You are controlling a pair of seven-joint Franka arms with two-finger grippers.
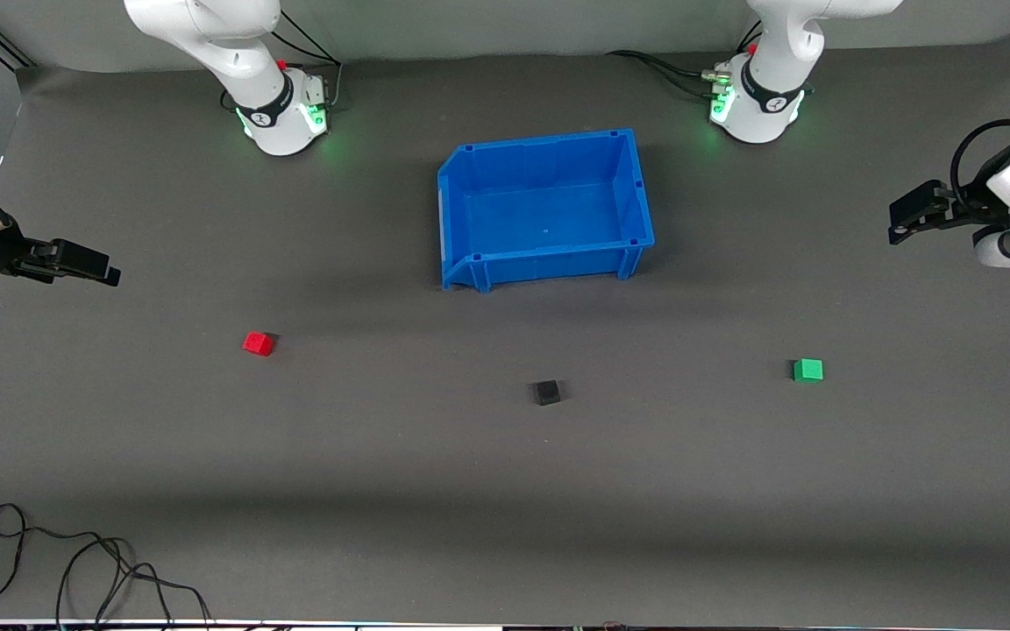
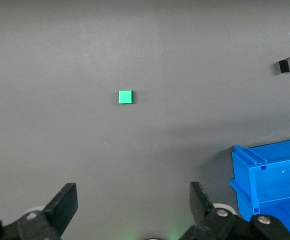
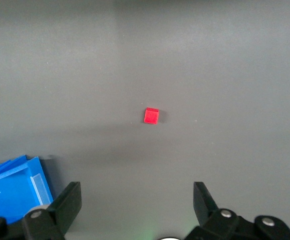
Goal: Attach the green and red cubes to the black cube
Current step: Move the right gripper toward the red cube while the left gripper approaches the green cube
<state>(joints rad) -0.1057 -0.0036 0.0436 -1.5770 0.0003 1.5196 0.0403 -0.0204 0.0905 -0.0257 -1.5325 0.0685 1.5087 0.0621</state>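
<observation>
The red cube (image 1: 258, 343) lies on the grey mat toward the right arm's end. The black cube (image 1: 546, 392) lies mid-table, nearer the front camera than the blue bin. The green cube (image 1: 807, 370) lies toward the left arm's end. All three are apart. My left gripper (image 1: 901, 223) hangs open and empty over the left arm's end of the table; its wrist view shows its open gripper (image 2: 133, 200), the green cube (image 2: 126, 97) and the black cube (image 2: 289, 64). My right gripper (image 1: 106, 270) hangs open and empty over the right arm's end; its wrist view shows its gripper (image 3: 137, 200) and the red cube (image 3: 151, 115).
An empty blue bin (image 1: 549, 263) stands mid-table between the two arm bases; its corner also shows in the left wrist view (image 2: 247, 165) and the right wrist view (image 3: 10, 175). A loose black cable (image 1: 75, 570) lies at the table's front edge toward the right arm's end.
</observation>
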